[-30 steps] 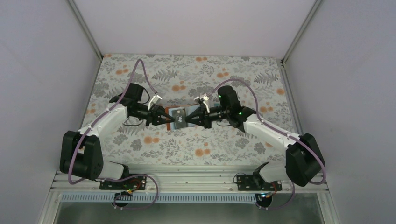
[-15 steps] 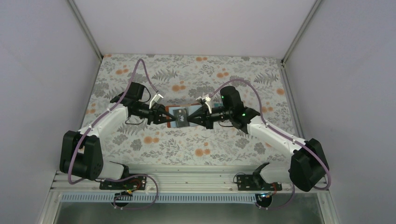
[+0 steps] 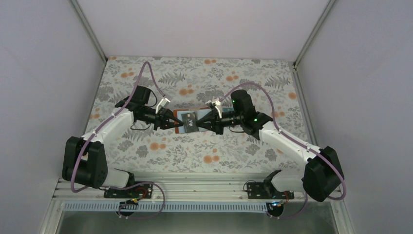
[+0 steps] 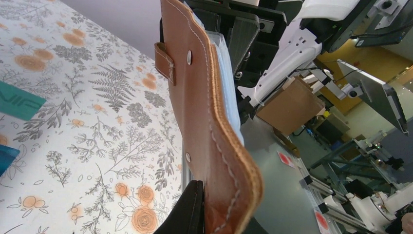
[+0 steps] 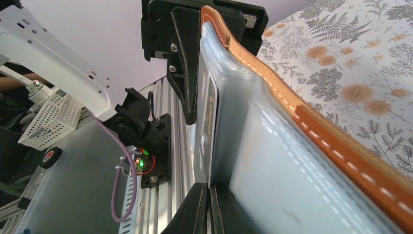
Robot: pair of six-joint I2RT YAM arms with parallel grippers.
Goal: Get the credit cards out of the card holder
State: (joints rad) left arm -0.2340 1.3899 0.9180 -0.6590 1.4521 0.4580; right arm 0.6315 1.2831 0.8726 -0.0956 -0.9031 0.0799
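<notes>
The card holder (image 3: pixel 181 115) is a brown leather wallet held up off the table between both arms. My left gripper (image 3: pixel 174 123) is shut on its left edge. In the left wrist view my left gripper (image 4: pixel 210 195) clamps the brown leather (image 4: pixel 204 102). My right gripper (image 3: pixel 201 123) is shut on the black card (image 3: pixel 189 125), which sticks partly out of the holder. In the right wrist view my right gripper (image 5: pixel 210 189) pinches that card's thin edge (image 5: pixel 210 122) beside the pale blue-grey pockets (image 5: pixel 272 165). A teal-green card (image 4: pixel 17 101) and a blue card (image 4: pixel 5 158) lie on the table. The pink card is hidden.
The floral tablecloth (image 3: pixel 209 78) covers the table between white walls. The aluminium rail (image 3: pixel 195 187) with the arm bases runs along the near edge. The left arm's body (image 5: pixel 195 29) stands just behind the holder in the right wrist view.
My right gripper has barely moved with the black card, which shows about as far out of the holder as before. My left gripper has kept its hold on the holder.
</notes>
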